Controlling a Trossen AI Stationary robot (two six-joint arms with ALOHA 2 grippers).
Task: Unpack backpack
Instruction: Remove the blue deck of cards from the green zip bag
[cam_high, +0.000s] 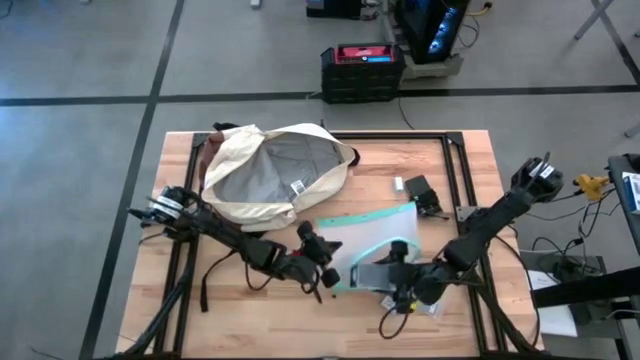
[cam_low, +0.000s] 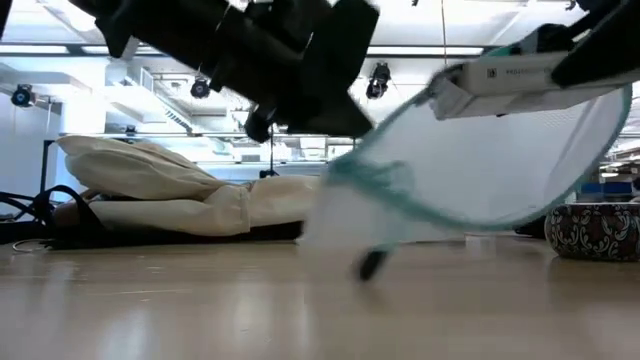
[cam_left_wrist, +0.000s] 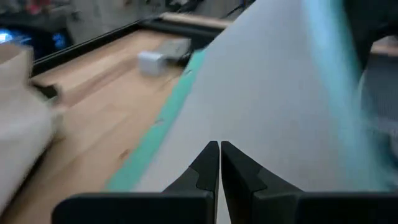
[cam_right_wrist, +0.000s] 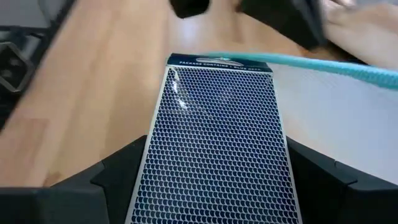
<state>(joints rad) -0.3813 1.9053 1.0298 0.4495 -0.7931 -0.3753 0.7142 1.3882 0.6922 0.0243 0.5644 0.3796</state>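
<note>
Working from the table's (cam_high: 250, 310) near edge outward, clock directions taken on the high view.

Right gripper (cam_high: 378, 276) is sitting at about 5 o'clock from table centre, jaws spread wide and clamping a flat card pack (cam_right_wrist: 214, 146) printed with a fine blue scale pattern. The right wrist view is showing the pack lying between the two fingers (cam_right_wrist: 118, 171), its far end reaching the teal edge of the pouch. In the low view the pack (cam_low: 520, 78) is being held level above the table surface.

Left gripper (cam_high: 324, 270) is sitting at about table centre, just beside the right gripper at its 9 o'clock. Its fingers (cam_left_wrist: 208, 165) are pressed fully together in the left wrist view, tips meeting against the clear pouch sheet; whether any fabric is pinched between them, I cannot tell.

Clear pouch (cam_high: 375, 235) with teal edging is lying at table centre to 4 o'clock, one end lifted off the wood in the low view (cam_low: 480, 170).

A small dark object (cam_high: 421, 190) and a small white block (cam_high: 397, 183) are lying at 2 o'clock, near the pouch's far corner.

Backpack (cam_high: 270, 172) is lying flat at 11 o'clock, close to the left gripper, mouth open and grey lining showing.
</note>
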